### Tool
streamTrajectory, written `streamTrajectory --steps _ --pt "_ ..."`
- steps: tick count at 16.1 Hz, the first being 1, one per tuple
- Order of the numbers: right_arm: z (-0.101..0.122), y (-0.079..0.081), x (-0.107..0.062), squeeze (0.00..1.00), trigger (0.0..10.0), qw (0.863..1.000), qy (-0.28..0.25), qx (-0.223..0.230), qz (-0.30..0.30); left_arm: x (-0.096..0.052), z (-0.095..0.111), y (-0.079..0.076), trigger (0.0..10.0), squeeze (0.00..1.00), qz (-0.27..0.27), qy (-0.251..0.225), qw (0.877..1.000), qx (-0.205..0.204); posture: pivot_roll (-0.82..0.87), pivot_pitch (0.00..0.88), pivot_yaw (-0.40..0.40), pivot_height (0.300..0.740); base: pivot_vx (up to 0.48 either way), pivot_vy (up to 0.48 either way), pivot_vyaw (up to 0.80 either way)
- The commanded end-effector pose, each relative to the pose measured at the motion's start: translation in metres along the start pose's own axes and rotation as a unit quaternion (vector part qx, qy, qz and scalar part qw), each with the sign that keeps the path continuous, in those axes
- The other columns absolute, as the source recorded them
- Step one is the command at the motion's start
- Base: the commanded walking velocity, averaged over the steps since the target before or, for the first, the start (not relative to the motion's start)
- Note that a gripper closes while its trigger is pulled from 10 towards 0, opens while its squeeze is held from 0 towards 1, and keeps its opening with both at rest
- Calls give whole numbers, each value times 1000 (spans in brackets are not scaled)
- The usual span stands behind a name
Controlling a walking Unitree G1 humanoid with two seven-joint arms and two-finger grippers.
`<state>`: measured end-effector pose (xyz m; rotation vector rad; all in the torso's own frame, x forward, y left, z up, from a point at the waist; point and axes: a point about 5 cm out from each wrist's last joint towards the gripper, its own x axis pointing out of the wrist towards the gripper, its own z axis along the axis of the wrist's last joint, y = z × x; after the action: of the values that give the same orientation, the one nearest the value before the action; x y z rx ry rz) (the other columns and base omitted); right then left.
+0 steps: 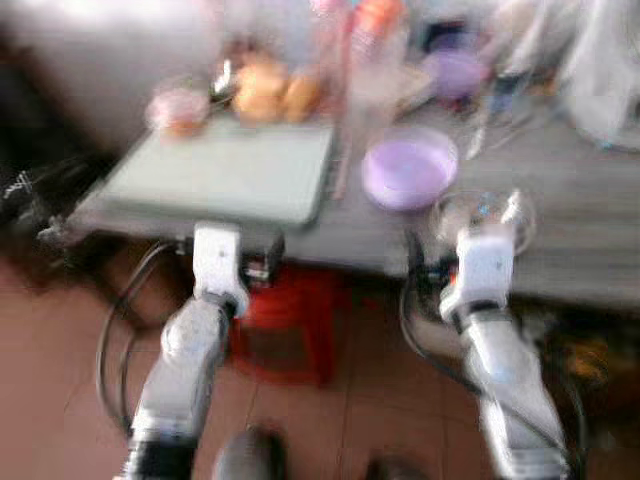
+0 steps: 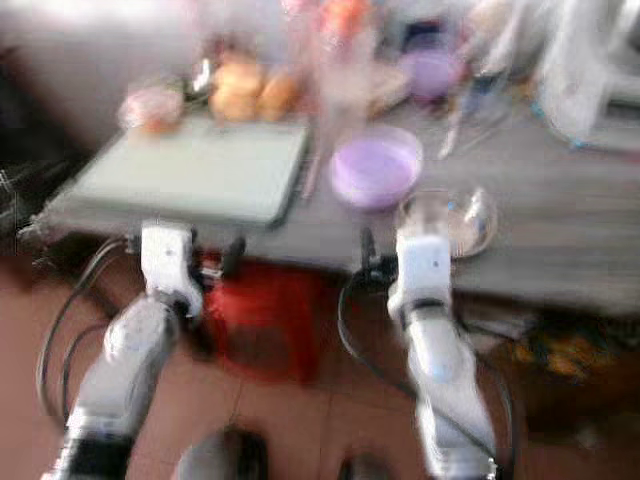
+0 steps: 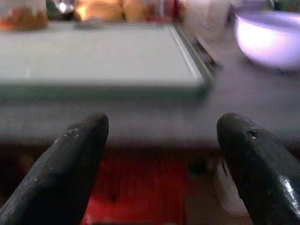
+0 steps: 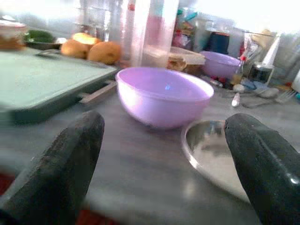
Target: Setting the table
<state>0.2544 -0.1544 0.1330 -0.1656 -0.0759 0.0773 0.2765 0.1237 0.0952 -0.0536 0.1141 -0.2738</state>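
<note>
both grippers at near table edge (image 1: pixel 560 262), jaws spread, empty. right gripper (image 4: pixel 164 164) faces lilac bowl (image 4: pixel 161 96); metal plate (image 4: pixel 211 152) just beside bowl. left gripper (image 3: pixel 161 136) faces green tray (image 3: pixel 93 56). head views blurred; settle first, then reach plate rim low, avoid nudging bowl.

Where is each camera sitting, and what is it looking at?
Left eye view: on the head, looking down at the table; both silver arms show.
Right eye view: beside it, same scene, slightly shifted.
Left wrist view: on the left arm, facing the green tray between the open left gripper fingers.
Right wrist view: on the right arm, the open right gripper facing the purple bowl and the metal plate.
All views share the tray and bowl.
</note>
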Motion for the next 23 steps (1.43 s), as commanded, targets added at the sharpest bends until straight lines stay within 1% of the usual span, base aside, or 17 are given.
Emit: streamTrajectory --steps 1,3,7,8,9,10,11,12,13,15,16,17,18,19,21,23 --pt "0 0 -1 0 10000 1000 -3 3 2 3 7 2 10000 0 -2 -11 1000 11 -46 0 35 719 -285 0 0" --pt "-2 1 -1 0 10000 1000 1 -3 7 2 7 1 10000 0 -2 -13 1000 11 -45 0 33 719 -276 0 0" --pt "-8 2 -4 0 10000 1000 10 4 7 2 7 1 10000 0 -6 -11 1000 12 -46 0 45 719 -258 0 0" --pt "-7 -1 -4 0 10000 1000 6 5 -11 2 7 1 10000 0 -6 -11 1000 12 -47 0 47 719 0 0 0" --pt "-9 -6 -1 0 10000 999 9 -32 -38 3 9 -1 10000 0 -9 -15 1000 9 -44 0 44 719 0 0 0" --pt "-11 -6 -1 0 10000 999 6 -20 -38 2 11 -2 10000 0 -12 -24 1000 0 -41 0 39 719 0 0 0" --pt "-11 -4 -2 0 10000 999 6 5 -32 1 13 -1 10000 0 -11 -32 999 -5 -45 0 40 719 0 0 0" --pt "-12 -3 -3 0 10000 999 8 4 -32 0 13 1 10000 0 -3 -35 999 1 -46 0 39 719 0 0 0" --pt "-14 -2 -6 0 10000 999 2 16 -49 -3 12 6 10000 0 12 -40 999 7 -45 0 37 719 0 0 0" --pt "-16 1 -13 0 10000 998 2 55 -34 -5 12 8 10000 0 19 -47 999 12 -43 0 36 719 0 0 0" --pt "-21 1 -16 0 10000 997 11 70 -37 -5 12 9 10000 0 22 -44 999 1 -44 0 37 719 0 -360 0" --pt "-22 4 -17 0 10000 997 10 73 -27 -5 12 9 10000 0 22 -44 999 1 -45 0 38 719 0 -364 0" --pt "-27 6 -19 0 10000 997 23 71 -26 -5 12 8 10000 0 20 -43 999 -1 -45 0 38 719 0 -364 0" --pt "-29 6 -19 0 10000 996 30 78 -29 -5 12 7 10000 0 18 -43 999 -3 -44 0 37 719 0 -368 -400" --pt "-30 6 -21 0 10000 996 31 84 -29 -6 12 6 10000 0 15 -43 999 -4 -45 0 37 719 0 -358 -800" --pt "-29 5 -21 0 10000 996 26 81 -25 -6 11 6 10000 0 14 -43 999 -4 -46 0 37 719 0 -352 -800"
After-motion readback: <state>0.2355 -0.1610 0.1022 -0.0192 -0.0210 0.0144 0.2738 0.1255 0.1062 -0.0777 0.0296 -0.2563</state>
